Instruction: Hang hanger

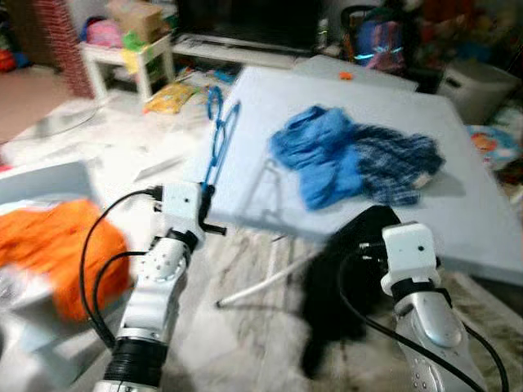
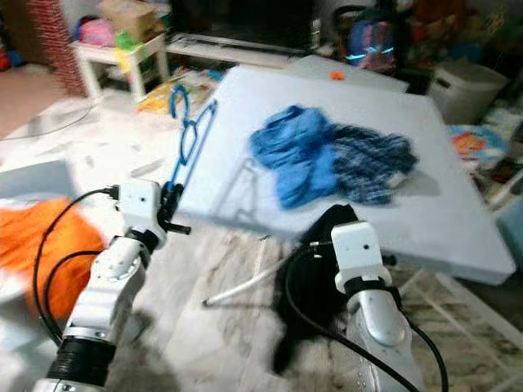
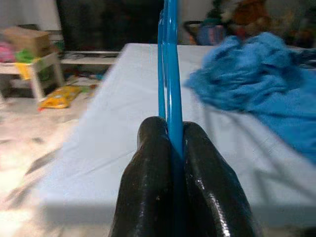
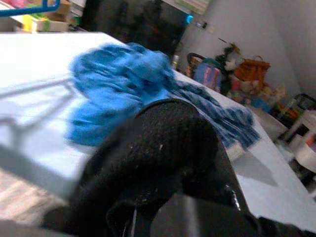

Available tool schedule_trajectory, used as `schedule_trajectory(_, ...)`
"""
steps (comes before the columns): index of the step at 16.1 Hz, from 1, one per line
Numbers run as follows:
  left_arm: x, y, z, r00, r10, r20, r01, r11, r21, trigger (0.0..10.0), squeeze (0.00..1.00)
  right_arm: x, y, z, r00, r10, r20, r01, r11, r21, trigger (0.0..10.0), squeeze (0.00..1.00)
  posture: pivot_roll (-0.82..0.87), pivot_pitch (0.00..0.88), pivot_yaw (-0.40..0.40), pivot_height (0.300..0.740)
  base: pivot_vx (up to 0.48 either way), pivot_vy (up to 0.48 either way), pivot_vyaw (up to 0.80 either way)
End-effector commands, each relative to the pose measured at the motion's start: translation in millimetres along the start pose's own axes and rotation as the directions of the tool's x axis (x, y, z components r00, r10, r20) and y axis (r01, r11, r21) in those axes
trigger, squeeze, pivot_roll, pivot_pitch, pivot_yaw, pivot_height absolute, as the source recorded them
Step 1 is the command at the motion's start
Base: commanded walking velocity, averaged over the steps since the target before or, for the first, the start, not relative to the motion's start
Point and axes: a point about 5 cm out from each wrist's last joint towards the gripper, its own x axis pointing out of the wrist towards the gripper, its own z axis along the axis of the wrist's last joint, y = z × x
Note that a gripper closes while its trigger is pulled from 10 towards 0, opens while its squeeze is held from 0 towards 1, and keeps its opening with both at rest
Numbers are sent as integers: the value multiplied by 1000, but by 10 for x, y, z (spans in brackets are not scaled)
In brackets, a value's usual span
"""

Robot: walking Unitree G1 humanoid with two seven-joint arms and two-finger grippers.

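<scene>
A blue hanger [image 1: 219, 135] stands upright over the left edge of the pale blue table [image 1: 458, 212], its hook pointing away from me. My left gripper [image 3: 170, 143] is shut on the hanger's bottom bar, both black fingers [image 3: 148, 163] pressed against it. A black garment [image 1: 343, 278] hangs beside the table's near edge, held in my right gripper [image 1: 372, 224] and hiding its fingers. The garment [image 4: 168, 143] also covers the fingers in the right wrist view.
A pile of blue clothes [image 1: 327, 159] and a plaid piece [image 1: 400, 167] lie on the table. An orange cloth [image 1: 49, 245] sits at my left. A white rod [image 1: 261, 282] slants across the floor under the table. A white side table [image 1: 122, 57] and a bin [image 1: 478, 86] stand behind.
</scene>
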Motion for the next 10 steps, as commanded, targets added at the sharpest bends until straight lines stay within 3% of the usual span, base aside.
schedule_trajectory(1,14,-106,33,999,-39,7,39,999,-3,10000,0,0,-82,91,998,-34,44,35,999,-11,10000,0,79,0,-70,740,450,0,0)
schedule_trajectory(4,9,-112,10,999,-44,-7,44,999,-10,10000,0,18,-79,142,996,-50,78,50,999,5,10000,0,82,0,-72,740,454,0,0)
schedule_trajectory(7,0,-125,11,999,-51,-11,51,999,-12,10000,0,45,-85,146,995,-61,76,60,998,13,10000,0,86,0,-73,740,454,0,-744)
schedule_trajectory(10,-12,-129,13,999,-51,-17,51,999,-5,10000,0,118,-90,203,993,-48,106,49,999,-9,10000,0,89,0,-75,740,443,0,0)
